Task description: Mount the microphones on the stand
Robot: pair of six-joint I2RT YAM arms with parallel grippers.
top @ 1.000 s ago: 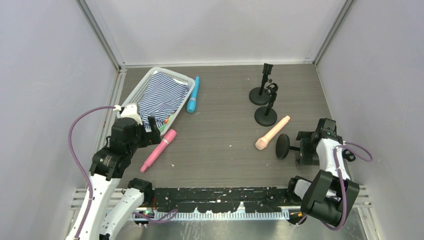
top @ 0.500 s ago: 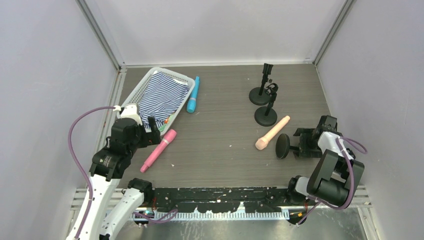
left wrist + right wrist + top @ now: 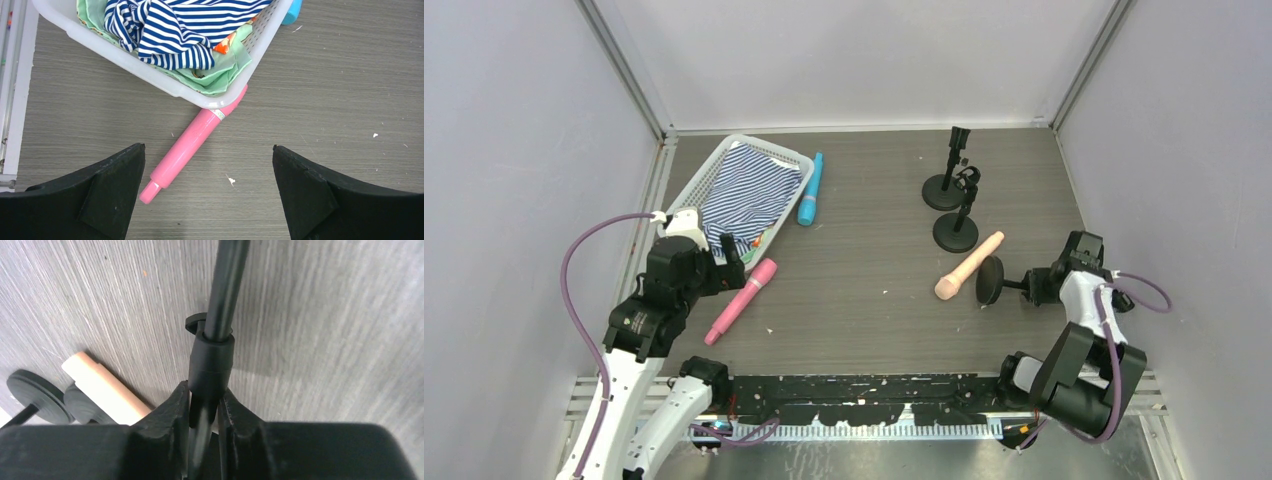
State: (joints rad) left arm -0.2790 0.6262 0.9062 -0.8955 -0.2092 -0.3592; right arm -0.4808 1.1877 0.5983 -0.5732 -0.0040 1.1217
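Pink microphone (image 3: 192, 145) touches the basket (image 3: 165, 86), below the wide-open left gripper (image 3: 208, 147). Far from the basket, right gripper (image 3: 205, 389) clamps a tipped stand (image 3: 990, 280).

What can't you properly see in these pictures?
- Left wrist view: the head of the pink microphone is tucked under the basket rim.
- Left wrist view: the blue microphone is cut off by the top edge.
- Right wrist view: the peach microphone is mostly behind the right gripper.
- Right wrist view: the top end of the stand is cut off by the top edge.
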